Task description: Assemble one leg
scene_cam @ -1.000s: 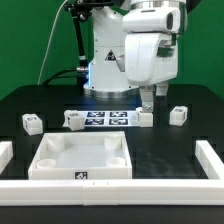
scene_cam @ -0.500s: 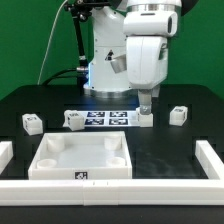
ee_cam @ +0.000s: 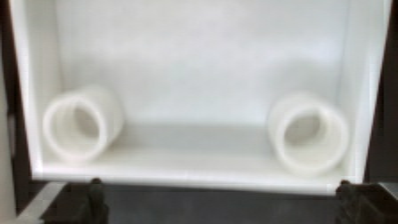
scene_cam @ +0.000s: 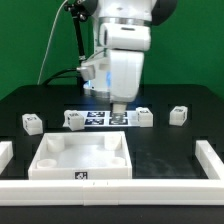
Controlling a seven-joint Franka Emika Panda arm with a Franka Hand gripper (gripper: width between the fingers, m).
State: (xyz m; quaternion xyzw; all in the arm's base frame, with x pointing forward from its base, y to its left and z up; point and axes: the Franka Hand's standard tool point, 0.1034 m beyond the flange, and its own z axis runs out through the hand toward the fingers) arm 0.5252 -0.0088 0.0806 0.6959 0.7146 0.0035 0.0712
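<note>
Several small white legs with tags lie on the black table: one at the far left (scene_cam: 32, 123), one by the marker board's left end (scene_cam: 74, 120), one by its right end (scene_cam: 145, 116), one further right (scene_cam: 179, 114). My gripper (scene_cam: 118, 109) hangs low over the marker board (scene_cam: 98, 118), to the left of the leg at that board's right end, and holds nothing. In the wrist view my gripper (ee_cam: 217, 198) is open, its dark fingertips (ee_cam: 89, 195) far apart. Beyond them lies the large white panel (ee_cam: 196, 70) with two round corner sockets (ee_cam: 80, 128).
The large white square panel (scene_cam: 82, 168) with a raised rim lies in front of the marker board. White rails run along the front (scene_cam: 150, 189), the left (scene_cam: 5, 150) and the right (scene_cam: 210, 156) of the table. The robot base (scene_cam: 95, 75) stands behind.
The arm has moved to the exterior view's left, from above the leg at the marker board's right end to above the marker board. That leg stays where it was.
</note>
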